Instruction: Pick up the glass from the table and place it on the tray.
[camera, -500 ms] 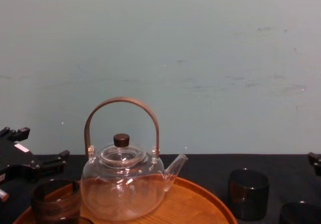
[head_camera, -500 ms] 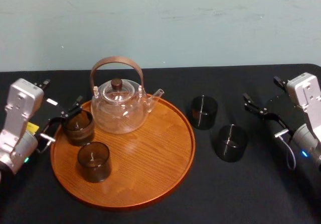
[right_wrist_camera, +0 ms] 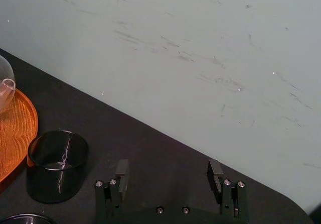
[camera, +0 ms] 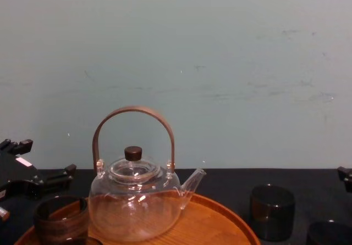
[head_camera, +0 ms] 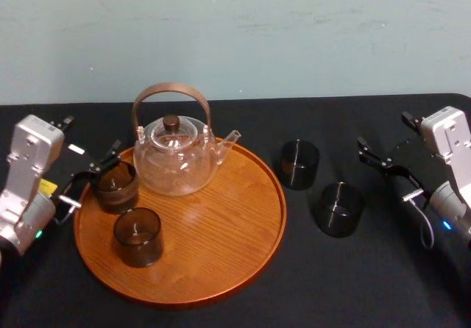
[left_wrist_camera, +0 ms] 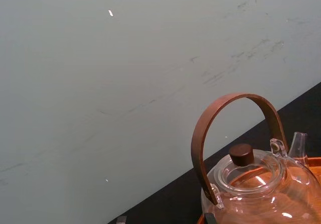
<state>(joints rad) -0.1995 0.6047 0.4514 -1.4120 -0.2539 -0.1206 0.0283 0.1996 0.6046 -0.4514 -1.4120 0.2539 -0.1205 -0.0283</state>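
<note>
Two short, dark smoked-glass cups stand on the black desk [head_camera: 353,284] to the right of the large round orange-brown wooden tray [head_camera: 221,232]. One is the far cup [head_camera: 299,164], just off the rim. The other is the near cup [head_camera: 338,209], a little further right. The tray already carries a clear glass teapot with a brown arched handle [head_camera: 176,159] and two more dark cups at its left side [head_camera: 115,186] [head_camera: 137,236].

The right hand [head_camera: 385,135] hovers to the right of the loose cups with its jaws spread and nothing between them. The left hand [head_camera: 90,137] sits at the tray's left rim, also spread and empty.

Either loose cup looks light and rigid, but its straight, smooth wall is likely slippery and brittle. The best hold is probably across the full width, on opposite sides of the wall at about mid-height, squeezing only enough to stop it sliding. The two cups stand near each other, so a finger coming down between them could knock the neighbour.
</note>
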